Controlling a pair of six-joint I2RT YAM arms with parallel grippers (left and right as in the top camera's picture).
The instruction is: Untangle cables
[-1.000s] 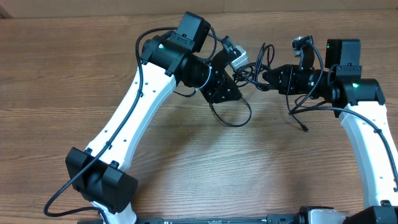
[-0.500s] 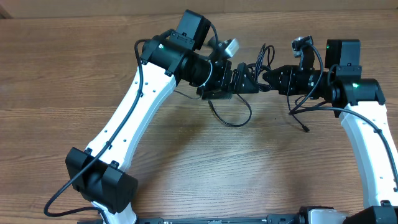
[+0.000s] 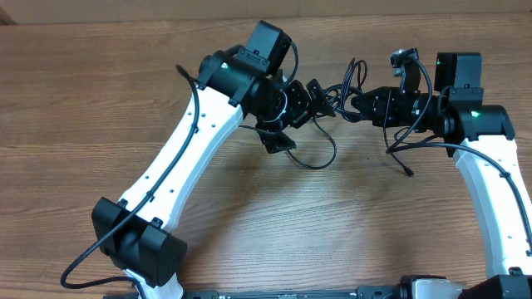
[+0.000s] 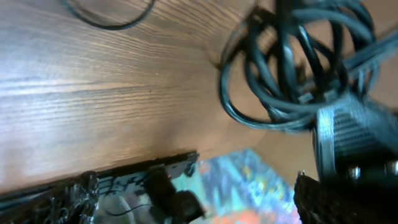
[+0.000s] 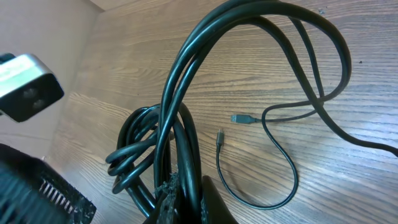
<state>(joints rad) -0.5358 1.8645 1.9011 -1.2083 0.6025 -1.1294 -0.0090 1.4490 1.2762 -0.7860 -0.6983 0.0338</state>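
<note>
The cables [image 3: 342, 83] form a black tangle held off the table between the two arms. My right gripper [image 3: 353, 105] is shut on the bundle; in the right wrist view the cords [image 5: 180, 112] rise from between its fingers [image 5: 214, 202]. A thinner cable [image 5: 273, 174] lies looped on the wood, with small plug ends [image 5: 239, 118] close together. My left gripper [image 3: 299, 112] stands wide open just left of the tangle. In the left wrist view the coils [image 4: 286, 68] hang ahead of its jaws and to the upper right, and nothing is between the fingers [image 4: 323, 199].
A thin loop [image 3: 320, 158] lies on the wooden table [image 3: 249, 216] below the left gripper. Another cord [image 3: 399, 154] trails down beside the right arm to a loose end. A silvery camera housing [image 5: 25, 87] shows at the left of the right wrist view.
My left gripper has opened wide and its wrist has rolled, now sitting close against the left side of the tangle. The right arm and its grip have not moved.
</note>
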